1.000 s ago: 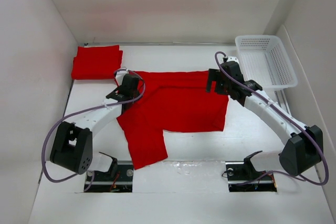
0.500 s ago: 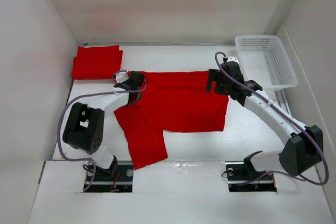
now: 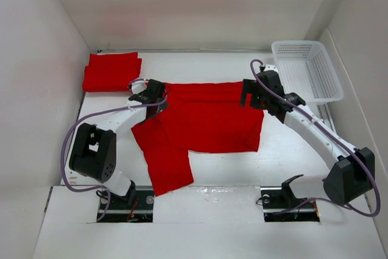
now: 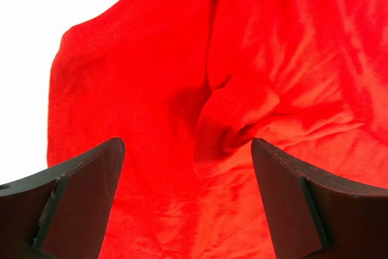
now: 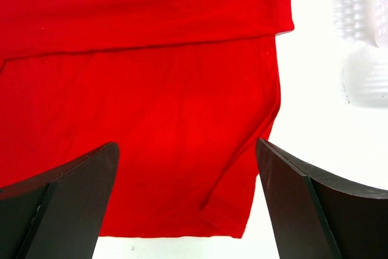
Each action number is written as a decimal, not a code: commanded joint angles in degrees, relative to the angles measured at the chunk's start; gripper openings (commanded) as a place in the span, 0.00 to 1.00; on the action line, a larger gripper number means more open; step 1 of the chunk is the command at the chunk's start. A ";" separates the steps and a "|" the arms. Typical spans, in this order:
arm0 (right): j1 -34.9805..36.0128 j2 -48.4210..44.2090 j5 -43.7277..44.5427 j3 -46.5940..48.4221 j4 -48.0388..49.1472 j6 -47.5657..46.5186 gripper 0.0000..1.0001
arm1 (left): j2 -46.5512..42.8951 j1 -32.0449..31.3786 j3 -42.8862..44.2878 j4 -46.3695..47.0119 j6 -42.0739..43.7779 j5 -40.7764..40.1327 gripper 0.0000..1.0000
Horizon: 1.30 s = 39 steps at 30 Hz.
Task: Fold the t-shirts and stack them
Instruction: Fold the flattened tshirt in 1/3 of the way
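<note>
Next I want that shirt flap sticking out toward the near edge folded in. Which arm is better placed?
Left, probably. The left gripper is open over the left side of the t-shirt, nearest the flap. The right gripper, also open, sits at its far right corner.

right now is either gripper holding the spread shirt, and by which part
Nothing is held. The left gripper stands open over a bunched fold of the spread t-shirt, and the right gripper stands open over its right edge.
</note>
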 commanded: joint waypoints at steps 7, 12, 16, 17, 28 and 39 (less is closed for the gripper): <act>-0.67 -2.25 -0.31 -0.05 0.14 -0.88 1.00 | -0.91 0.18 3.98 4.09 5.29 2.07 0.91; -0.67 -2.25 -0.31 -0.05 0.14 -0.88 1.00 | 0.33 0.18 3.98 5.24 5.90 2.60 0.95; -0.67 -1.72 -0.83 -0.05 0.14 -0.88 1.00 | 0.94 0.18 4.50 6.82 7.22 4.44 0.88; -0.67 -1.72 -0.83 -0.05 0.14 -0.88 1.00 | 1.55 0.18 4.51 7.60 7.83 4.45 0.86; -0.67 -1.19 -1.36 -0.05 0.14 -1.41 1.00 | 6.20 0.18 9.77 11.21 13.81 4.97 0.96; -0.67 -1.19 -3.12 -0.05 0.66 -1.93 1.00 | 4.03 1.68 9.35 11.65 13.82 5.94 0.99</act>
